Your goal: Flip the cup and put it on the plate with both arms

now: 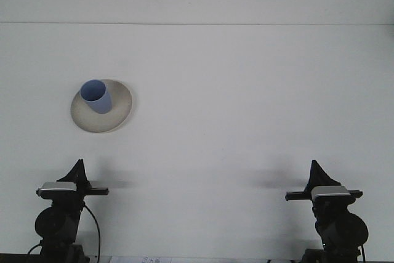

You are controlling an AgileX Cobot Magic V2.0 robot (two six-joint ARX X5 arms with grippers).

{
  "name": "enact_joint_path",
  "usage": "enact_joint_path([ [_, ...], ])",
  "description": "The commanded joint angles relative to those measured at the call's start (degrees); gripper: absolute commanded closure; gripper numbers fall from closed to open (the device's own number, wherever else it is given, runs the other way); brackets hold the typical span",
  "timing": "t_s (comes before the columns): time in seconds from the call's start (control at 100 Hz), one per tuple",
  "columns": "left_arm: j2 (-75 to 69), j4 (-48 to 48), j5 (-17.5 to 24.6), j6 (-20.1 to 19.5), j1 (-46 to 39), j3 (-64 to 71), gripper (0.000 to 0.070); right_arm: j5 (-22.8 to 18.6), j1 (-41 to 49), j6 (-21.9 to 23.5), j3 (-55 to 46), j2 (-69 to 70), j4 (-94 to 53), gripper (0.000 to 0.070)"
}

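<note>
A blue cup [96,96] stands upright, mouth up, on a cream plate [117,115] at the left of the white table. My left gripper [79,165] sits low at the bottom left, well short of the plate and holding nothing. At the bottom right my right gripper [317,167] is still moving, in a matching pose, far from the cup. Each gripper shows as a dark pointed fin over a silver housing, with a dark bar level across it.
The white table [234,103] stretches back to a straight far edge [197,24] with a pale wall behind. Cables trail from the left arm base [58,226].
</note>
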State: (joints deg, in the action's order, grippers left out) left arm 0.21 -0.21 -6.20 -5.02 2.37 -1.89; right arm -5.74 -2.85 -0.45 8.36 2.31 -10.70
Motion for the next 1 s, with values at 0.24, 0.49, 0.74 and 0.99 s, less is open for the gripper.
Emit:
enact_joint_path([
  [0.24, 0.0, 0.6, -0.2, -0.1, -0.1, 1.1, 0.0688, 1.4, -1.1, 5.3, -7.6, -2.2, 3.3, 0.0694],
  [0.49, 0.0, 0.6, -0.2, -0.1, -0.1, 1.1, 0.0687, 2.8, -1.1, 6.4, -7.6, -2.2, 4.7, 0.0694],
  [0.74, 0.0, 0.6, -0.2, -0.1, -0.1, 1.1, 0.0688, 2.8, -1.1, 6.4, -7.6, -2.2, 5.2, 0.0694],
  [0.99, 0.0, 0.6, -0.2, -0.1, -0.1, 1.1, 0.0688, 2.8, -1.1, 6.4, -7.6, -2.2, 5.2, 0.0694],
])
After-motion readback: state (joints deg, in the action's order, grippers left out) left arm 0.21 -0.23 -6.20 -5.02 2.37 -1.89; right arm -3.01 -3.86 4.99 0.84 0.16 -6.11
